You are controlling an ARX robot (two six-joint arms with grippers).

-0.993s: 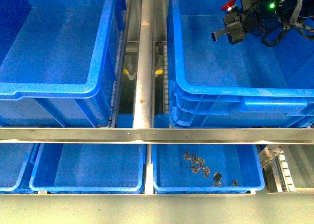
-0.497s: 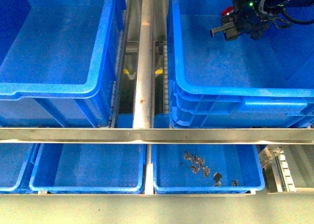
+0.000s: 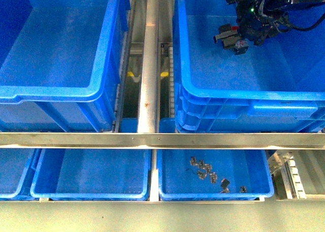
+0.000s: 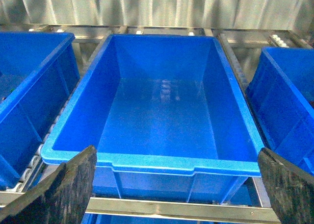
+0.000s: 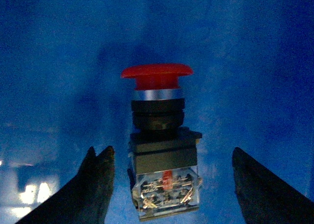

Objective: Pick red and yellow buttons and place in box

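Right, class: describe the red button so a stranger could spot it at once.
Find the big blue crate on the front view's right, where the right gripper reaches in. Between its open fingers sits the red button: the only red mushroom cap, on a black body.

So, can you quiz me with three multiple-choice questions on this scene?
1. Where is the red button?
A) the shallow tray nearest the camera
B) the big crate on the robot's right
C) the big crate on its left
2. What colour is its cap?
A) green
B) yellow
C) red
3. How do the jaws of the right gripper stand?
A) clamped on the button
B) open, clear of the button on both sides
C) gripping the rim

Answers:
1 B: the front view shows a bit of red inside that crate.
2 C: the right wrist view shows a red cap.
3 B: blue shows between each jaw and the button.
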